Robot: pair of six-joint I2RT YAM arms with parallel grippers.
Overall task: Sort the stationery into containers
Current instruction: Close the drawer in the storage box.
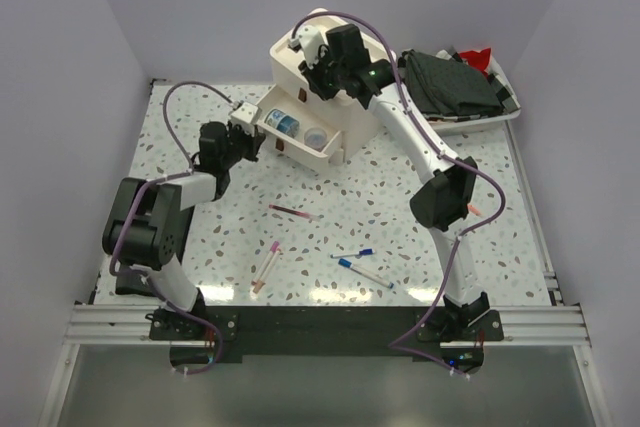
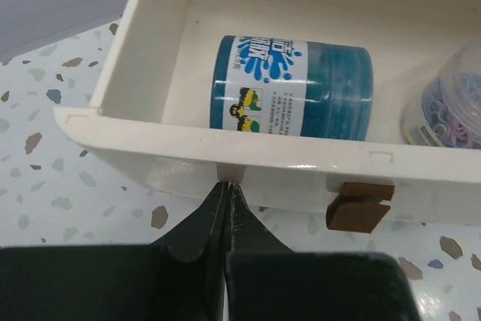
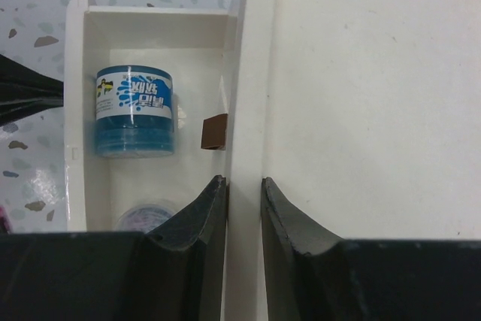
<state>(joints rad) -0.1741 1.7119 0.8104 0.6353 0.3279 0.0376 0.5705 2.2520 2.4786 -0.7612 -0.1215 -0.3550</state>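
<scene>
The cream-white cabinet (image 1: 300,62) stands at the back with one drawer (image 1: 325,155) pulled out toward the left arm. In the drawer lie a blue jar (image 2: 289,88) and a clear round tub (image 2: 451,107) of coloured bits. My left gripper (image 2: 227,184) is shut with nothing between its jaws, and its tips touch the drawer's front rim, left of the brown handle (image 2: 359,207). My right gripper (image 3: 244,180) is shut on the cabinet's top front edge (image 3: 246,73), above the open drawer. A maroon pen (image 1: 293,212), a pink pen (image 1: 268,267) and two blue-capped white pens (image 1: 362,272) lie on the table.
A white tray (image 1: 500,119) of dark folded cloths (image 1: 450,82) sits at the back right, beside the cabinet. The pens are spread over the speckled table (image 1: 400,187) between the two arms. Purple walls close in the back and both sides.
</scene>
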